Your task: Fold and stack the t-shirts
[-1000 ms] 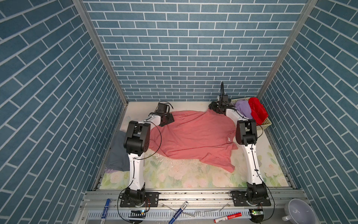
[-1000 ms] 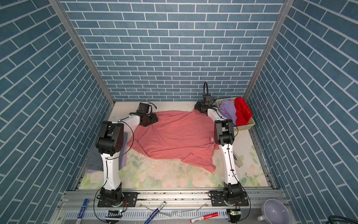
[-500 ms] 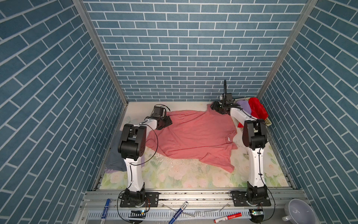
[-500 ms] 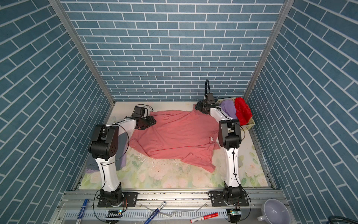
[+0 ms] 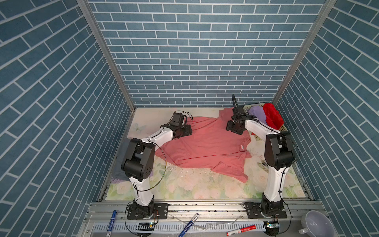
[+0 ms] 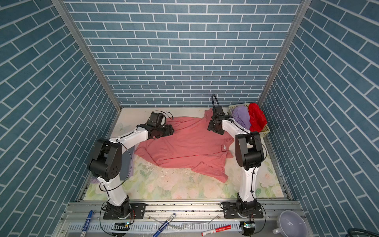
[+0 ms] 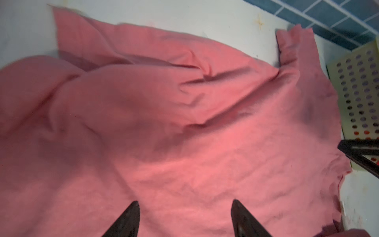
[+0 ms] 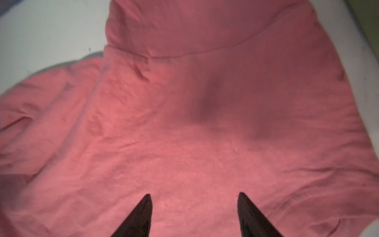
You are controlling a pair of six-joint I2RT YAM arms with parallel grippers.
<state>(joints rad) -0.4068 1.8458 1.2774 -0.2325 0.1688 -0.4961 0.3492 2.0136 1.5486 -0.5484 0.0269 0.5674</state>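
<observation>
"So which step is this?"

"Flattening, I'd say, with no fold made yet. The salmon pink t-shirt [image 5: 207, 143] lies spread sideways over the middle of the counter [image 5: 194, 184]. Its white neck label [image 5: 242, 147] is toward the right arm. The far side is rumpled, and the far sleeve [image 5: 224, 113] sits crumpled just beside the basket [image 5: 282, 128]."

"Is either arm holding it?"

"No. The left tool [image 7: 185, 202] hangs over the wrinkled far-left part, jaws spread, nothing between them. The right tool [image 8: 194, 194] is also spread and empty, above the shoulder by that far sleeve."

"And the other shirts?"

"The lavender t-shirt [image 5: 257, 113] and bright red t-shirt [image 5: 271, 118] are heaped in the basket at the far right corner. The slate grey t-shirt [image 5: 123, 151] lies at the counter's left edge, partly hidden by the left arm."

"What does the next move need?"

"My guess is that each tool drops onto an edge, pinches the cloth and draws it outward until the creases go. The sleeve beside the basket may snag."
</observation>
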